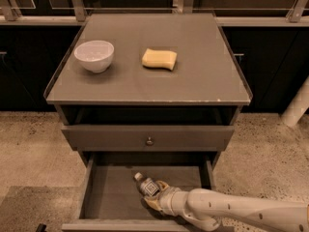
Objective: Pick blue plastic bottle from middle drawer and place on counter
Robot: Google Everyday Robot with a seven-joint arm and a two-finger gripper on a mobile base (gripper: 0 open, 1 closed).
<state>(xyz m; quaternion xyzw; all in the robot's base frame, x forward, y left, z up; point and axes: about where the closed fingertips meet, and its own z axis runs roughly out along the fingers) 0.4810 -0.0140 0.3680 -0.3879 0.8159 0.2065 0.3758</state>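
Observation:
The blue plastic bottle (146,183) lies on its side in the open middle drawer (111,193), its white cap pointing up-left and its dark label with a white square facing up. My gripper (154,194) reaches in from the lower right on a white arm. Its tan fingers (162,184) sit on both sides of the bottle's lower body and are closed against it. The bottle's base is hidden by the gripper. The counter (203,81) lies above, flat and grey.
A white bowl (94,55) and a yellow sponge (159,59) sit on the counter's far half. A closed drawer front with a small knob (149,140) hangs above the open drawer. A white post (297,105) stands at the right on the speckled floor.

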